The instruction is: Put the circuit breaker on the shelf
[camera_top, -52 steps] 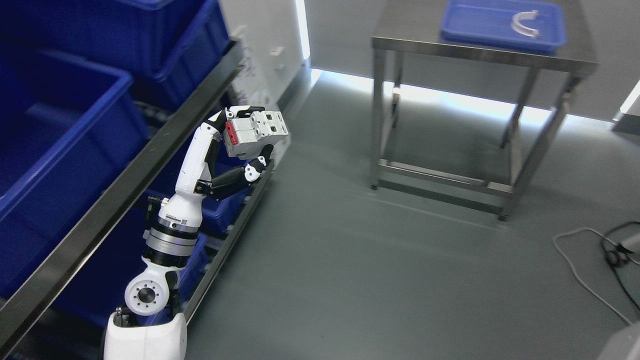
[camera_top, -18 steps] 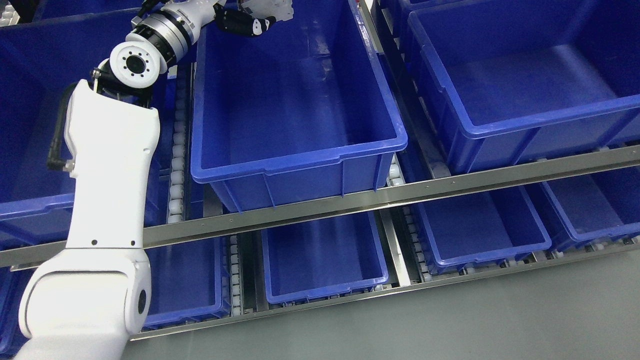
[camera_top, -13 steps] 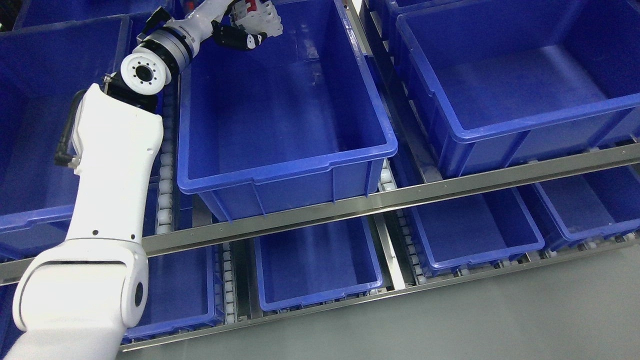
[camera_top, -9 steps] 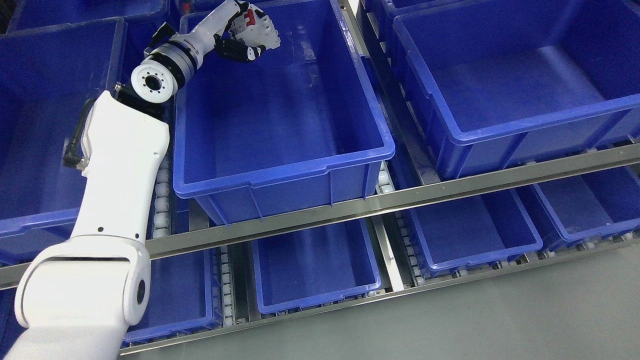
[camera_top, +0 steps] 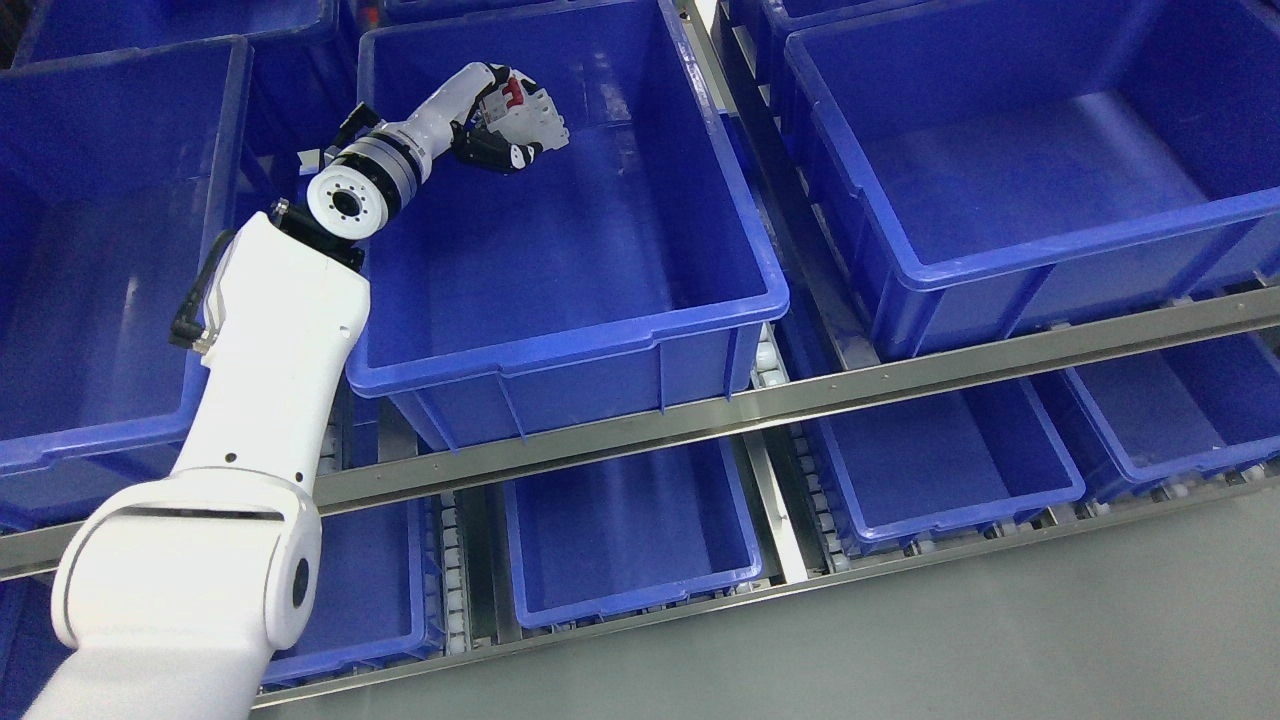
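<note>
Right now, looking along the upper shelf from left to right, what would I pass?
Left blue bin → left hand holding the circuit breaker over the middle blue bin → right blue bin.

The left hand (camera_top: 503,128) wraps around much of the circuit breaker (camera_top: 524,112), leaving only its white body and a red part in sight. Neighbouring blue bins (camera_top: 1010,150) run off the frame edges; the lower shelf bins (camera_top: 630,530) sit partly hidden beneath the metal rail (camera_top: 800,398).
</note>
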